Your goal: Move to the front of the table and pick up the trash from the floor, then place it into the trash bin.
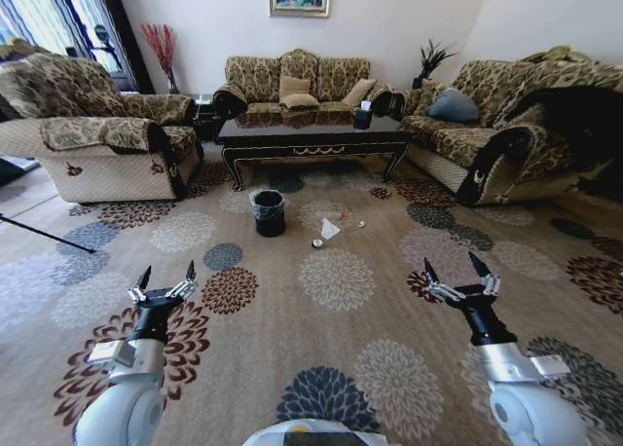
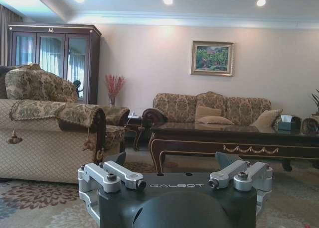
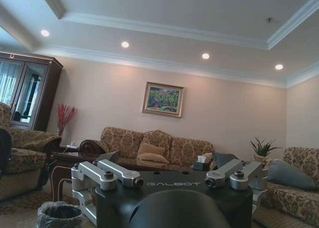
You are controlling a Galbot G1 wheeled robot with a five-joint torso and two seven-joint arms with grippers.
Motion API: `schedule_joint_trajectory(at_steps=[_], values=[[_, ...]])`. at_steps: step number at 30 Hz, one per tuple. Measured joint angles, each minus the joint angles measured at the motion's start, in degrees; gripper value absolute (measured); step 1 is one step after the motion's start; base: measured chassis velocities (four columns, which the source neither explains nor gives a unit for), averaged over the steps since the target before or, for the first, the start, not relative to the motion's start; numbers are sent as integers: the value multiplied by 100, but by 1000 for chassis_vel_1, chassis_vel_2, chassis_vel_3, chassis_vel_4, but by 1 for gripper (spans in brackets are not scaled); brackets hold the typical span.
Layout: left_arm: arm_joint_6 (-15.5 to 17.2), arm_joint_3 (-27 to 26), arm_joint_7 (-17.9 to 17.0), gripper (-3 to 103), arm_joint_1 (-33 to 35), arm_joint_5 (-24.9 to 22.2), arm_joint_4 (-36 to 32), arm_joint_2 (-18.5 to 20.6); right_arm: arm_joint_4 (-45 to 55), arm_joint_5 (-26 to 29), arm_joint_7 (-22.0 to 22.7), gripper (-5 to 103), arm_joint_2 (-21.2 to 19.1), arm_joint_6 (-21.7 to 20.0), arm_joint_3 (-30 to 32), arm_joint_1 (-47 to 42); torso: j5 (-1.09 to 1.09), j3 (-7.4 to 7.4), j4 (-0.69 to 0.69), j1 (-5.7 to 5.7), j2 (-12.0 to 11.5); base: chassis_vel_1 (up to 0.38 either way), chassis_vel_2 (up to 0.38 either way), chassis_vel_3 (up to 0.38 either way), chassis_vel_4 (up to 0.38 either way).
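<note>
The robot faces the coffee desk (image 1: pixel 311 134) from well back on the carpet, so the approach looks unfinished. The trash bin (image 1: pixel 269 212) stands before the desk; the trash (image 1: pixel 330 230) lies on the floor just beside it, unpicked. The left gripper (image 1: pixel 165 278) and right gripper (image 1: pixel 458 271) hang spread, empty.

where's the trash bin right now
In the head view the trash bin stands on the carpet in front of the table, toward its left end, with the trash lying just to its right.
</note>
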Motion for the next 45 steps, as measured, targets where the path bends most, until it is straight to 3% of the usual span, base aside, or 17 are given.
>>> schedule_joint_trajectory(at_steps=[21,45], values=[[27,-7,-10,100,0,-55,-159,-3,-131,42,-141,100,-12,97,-66,108,0,-332,0,-97,-429,0,0,0,0],[24,45,-11,100,-37,-36,-63,-25,-177,46,-145,100,-41,101,-99,205,0,-822,0,-170,-993,0,0,0,0]])
